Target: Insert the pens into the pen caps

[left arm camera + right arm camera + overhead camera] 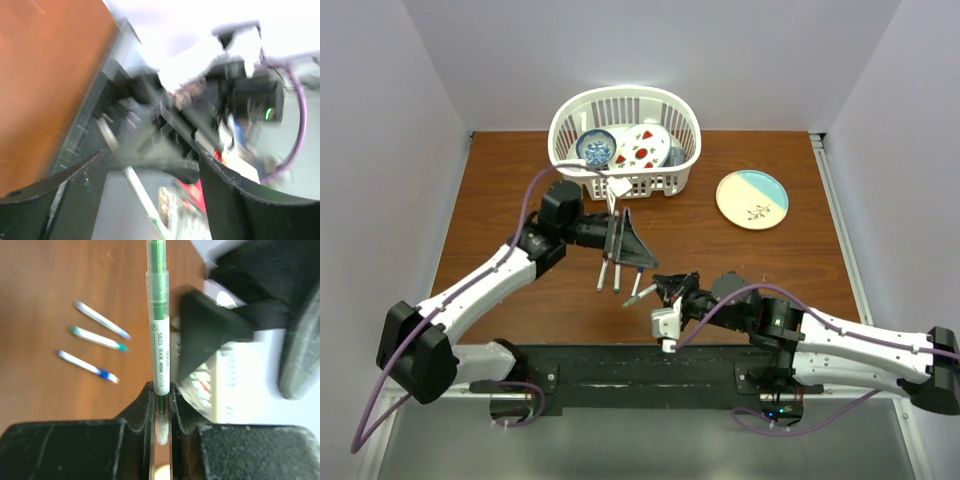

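Right gripper [160,392] pinches green highlighter [159,315] near its tail end, with the barrel sticking out ahead over the table [45,280]. Left gripper [152,156] has its fingers spread and looks empty. Three other pens [97,337] lie close together on the wood. No loose cap is visible. Tip: hold the pinch firm and line the barrel axis up with the cap before pushing, since an off-axis push would likely tilt the pen.

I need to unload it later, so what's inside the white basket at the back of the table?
The white basket holds a blue bowl and a white plate with red marks. Whatever lies under them or low behind the basket's wall is covered and cannot be seen.
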